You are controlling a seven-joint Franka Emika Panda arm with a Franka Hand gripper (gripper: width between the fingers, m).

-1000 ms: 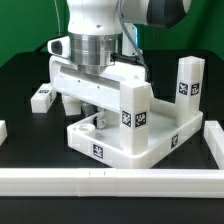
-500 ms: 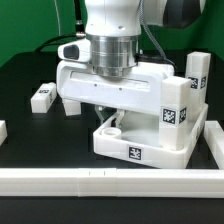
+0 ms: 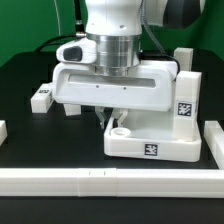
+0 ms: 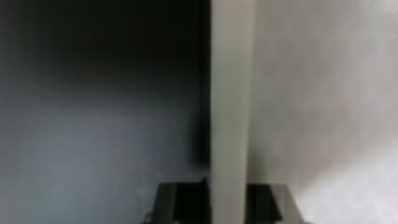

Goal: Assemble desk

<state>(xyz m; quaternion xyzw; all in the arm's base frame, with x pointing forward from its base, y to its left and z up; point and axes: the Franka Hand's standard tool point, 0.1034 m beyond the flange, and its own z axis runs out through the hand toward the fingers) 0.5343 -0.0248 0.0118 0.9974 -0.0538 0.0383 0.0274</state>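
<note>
The hand [image 3: 112, 116] hangs over the desk's tabletop [image 3: 135, 143], at the end of the tray toward the exterior view's left. It is clenched on the tabletop's thin raised rim. In the wrist view this rim runs as a white upright edge down between the 2 dark pads [image 4: 178, 200]. A round corner socket [image 3: 120, 130] lies just beside the grip, on its near side. The tabletop rests on the black table [image 3: 30, 150], near the long white rail [image 3: 110, 180] at the near edge.

Compared with 1 second ago, tabletop and hand have shifted together toward the exterior view's right. The tray has also turned: then a corner pointed at the camera, now a long wall faces it.

2 legs lie close together, on the exterior view's left. An upright leg [image 3: 185, 62] stands in the tabletop's far right corner.

There are 2 black-and-white tags on the tabletop, a near-wall tag [image 3: 150, 152] and a right-end tag [image 3: 186, 110]. No lettering is legible.
</note>
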